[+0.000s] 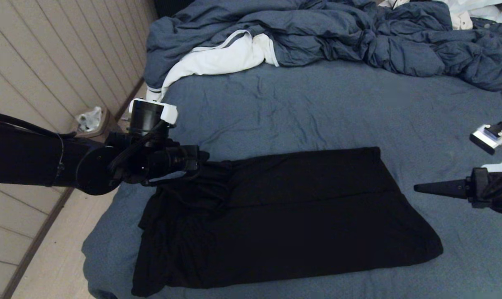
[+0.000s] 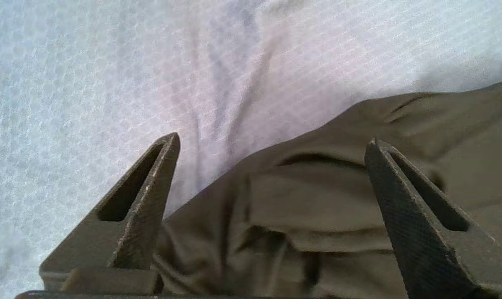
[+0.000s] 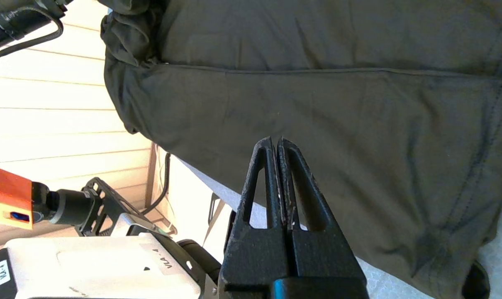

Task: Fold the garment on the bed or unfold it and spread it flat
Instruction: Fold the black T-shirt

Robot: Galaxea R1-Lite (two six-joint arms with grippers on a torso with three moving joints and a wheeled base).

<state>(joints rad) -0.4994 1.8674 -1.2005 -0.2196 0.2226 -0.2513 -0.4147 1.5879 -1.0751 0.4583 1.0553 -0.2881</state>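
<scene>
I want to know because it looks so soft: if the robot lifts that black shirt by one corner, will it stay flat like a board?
Probably not. The shirt lies limp on the bed and is bunched into folds near the left gripper, so it would likely droop and hang. It looks thin and seems light. Pushed, it would probably wrinkle rather than slide whole.

Bare sheet lay open between the shirt point(image 1: 276, 216) and the heaped duvet point(image 1: 359, 37) with the white cloth point(image 1: 218, 58) at the far end of the bed point(image 1: 317, 108); more lay clear on the right.
</scene>
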